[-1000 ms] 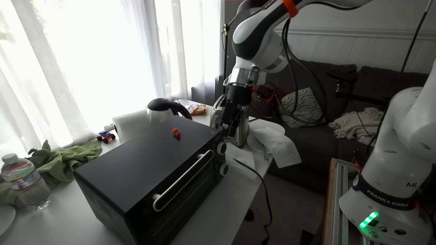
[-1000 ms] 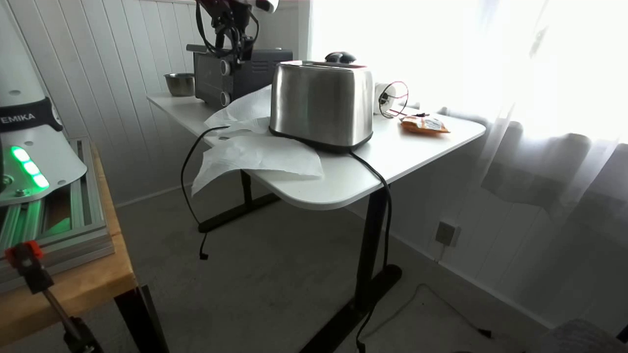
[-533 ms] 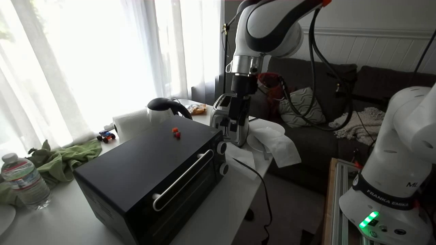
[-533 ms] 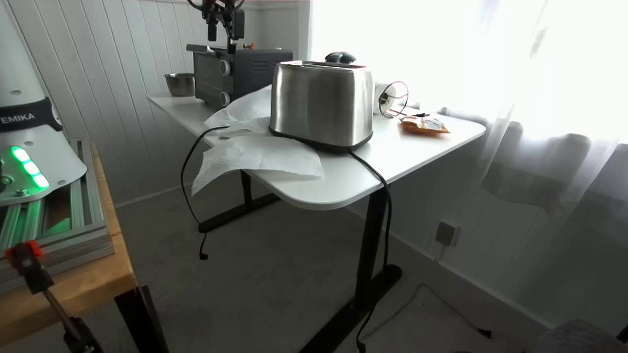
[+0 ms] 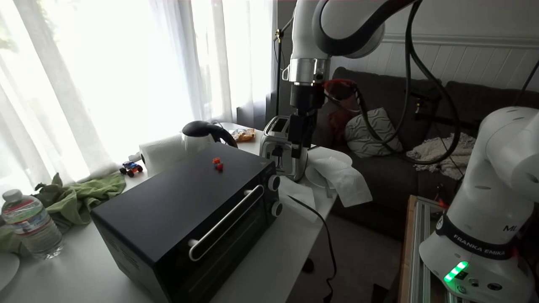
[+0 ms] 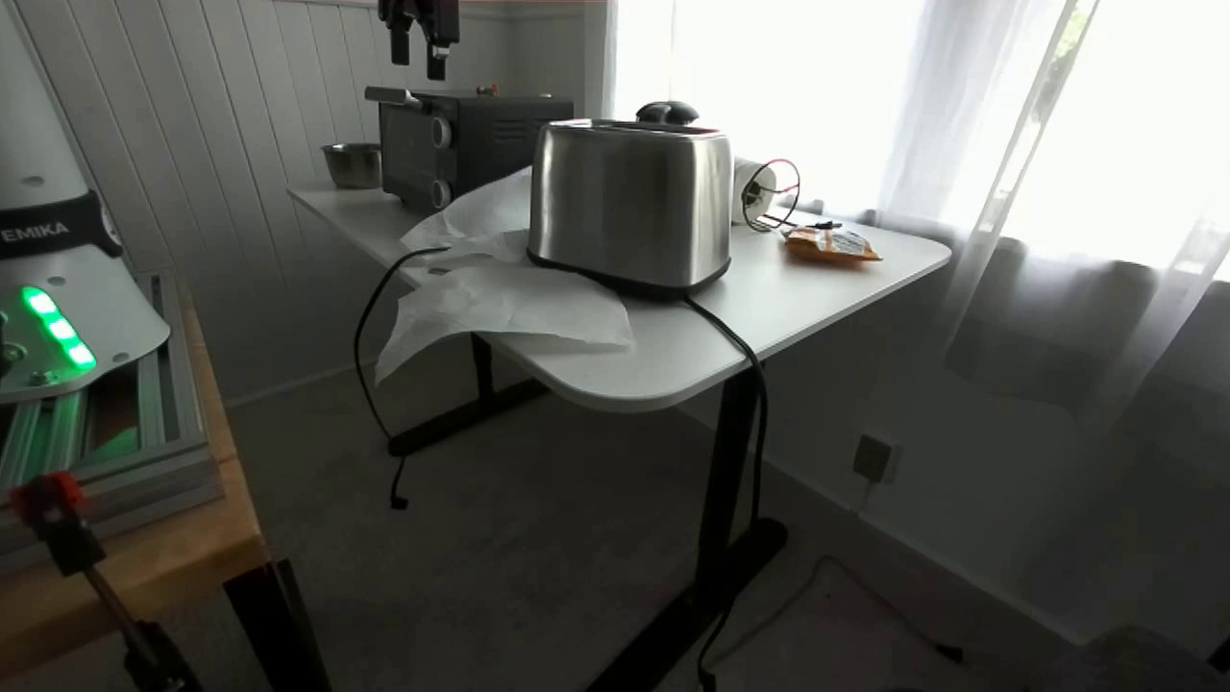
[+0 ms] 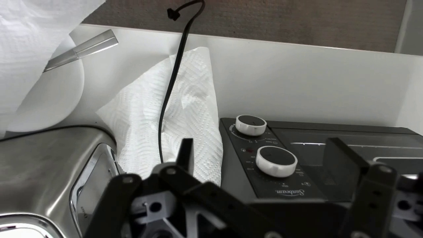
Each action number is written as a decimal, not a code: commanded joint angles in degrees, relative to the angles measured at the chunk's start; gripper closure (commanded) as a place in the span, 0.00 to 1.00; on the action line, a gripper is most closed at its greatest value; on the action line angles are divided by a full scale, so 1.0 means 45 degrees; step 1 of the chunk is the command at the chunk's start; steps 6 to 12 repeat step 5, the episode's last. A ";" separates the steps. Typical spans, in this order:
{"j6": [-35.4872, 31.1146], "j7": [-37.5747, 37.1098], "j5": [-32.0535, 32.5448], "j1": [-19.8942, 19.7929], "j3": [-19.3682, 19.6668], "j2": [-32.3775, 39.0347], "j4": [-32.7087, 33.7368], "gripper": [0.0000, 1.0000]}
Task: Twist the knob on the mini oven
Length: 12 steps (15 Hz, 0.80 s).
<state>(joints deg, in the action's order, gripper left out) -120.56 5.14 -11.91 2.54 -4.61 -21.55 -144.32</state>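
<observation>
The mini oven (image 5: 189,193) is a matte black box with a silver bar handle (image 5: 227,223) on its front; it also shows in an exterior view (image 6: 504,125). Its panel has two white-rimmed knobs: the upper knob (image 5: 274,183) and the lower knob (image 5: 276,209). In the wrist view the upper knob (image 7: 277,162) is nearer and the lower knob (image 7: 251,125) farther. My gripper (image 6: 418,67) points down above the oven's knob end, apart from it. In the wrist view the gripper (image 7: 262,147) is open and empty, its fingers either side of the upper knob's image.
A silver toaster (image 6: 629,207) stands beside the oven's knob end. Paper towels (image 7: 185,109), a black cord (image 7: 173,76) and a plate (image 7: 62,96) lie near it on the white table (image 5: 324,206). Small red-orange items (image 5: 217,164) sit on the oven; a kettle (image 5: 198,141) is behind.
My gripper has risen from close by the oven's upper knob corner and moved away from the oven. It has gone from tilted to pointing straight down. The oven has not moved.
</observation>
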 commanded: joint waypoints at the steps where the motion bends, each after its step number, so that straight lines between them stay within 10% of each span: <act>1: 0.0019 -0.0122 0.0142 0.0231 0.0213 -0.0026 0.0011 0.00; 12: 0.0024 -0.0146 0.0190 0.0229 0.0209 -0.0037 0.0011 0.00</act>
